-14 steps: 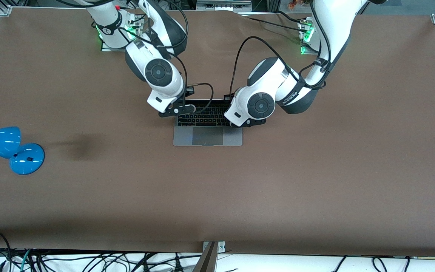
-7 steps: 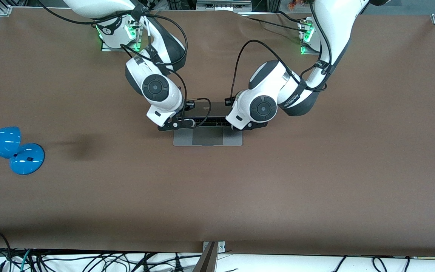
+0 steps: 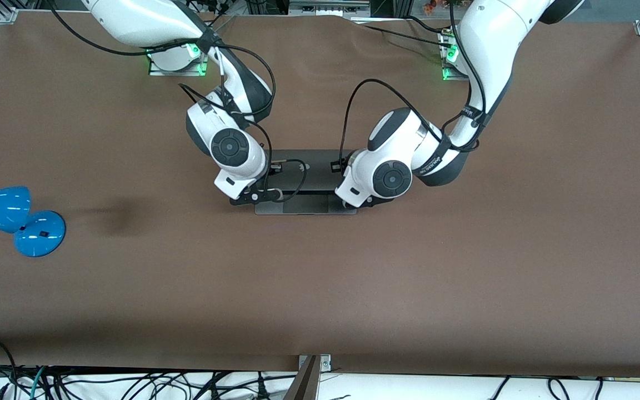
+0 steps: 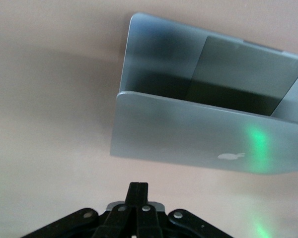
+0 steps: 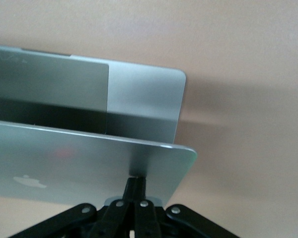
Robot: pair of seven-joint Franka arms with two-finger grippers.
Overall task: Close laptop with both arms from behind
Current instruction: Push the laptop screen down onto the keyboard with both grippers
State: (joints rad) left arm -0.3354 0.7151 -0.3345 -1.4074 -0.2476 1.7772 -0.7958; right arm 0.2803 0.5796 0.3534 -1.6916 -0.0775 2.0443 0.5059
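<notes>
The silver-grey laptop (image 3: 304,169) lies mid-table with its lid tipped far down over the base. Only the front strip with the trackpad (image 3: 303,205) shows under it. My right gripper (image 3: 258,195) is shut, and its tips press the back of the lid (image 5: 89,163) near the corner at the right arm's end (image 5: 135,182). My left gripper (image 3: 365,203) is shut at the lid's other corner. In the left wrist view its tips (image 4: 138,187) show just off the lid's (image 4: 198,139) back edge, against the table. The apple logo (image 4: 232,156) shows on the lid.
A blue desk lamp (image 3: 20,216) stands at the table's edge toward the right arm's end. Black cables loop from both wrists over the laptop's lid. The brown table (image 3: 353,289) spreads wide around the laptop.
Both grippers have moved toward the front camera and lower, and the lid has swung down with them. The keyboard, seen before, is now covered by the lid.
</notes>
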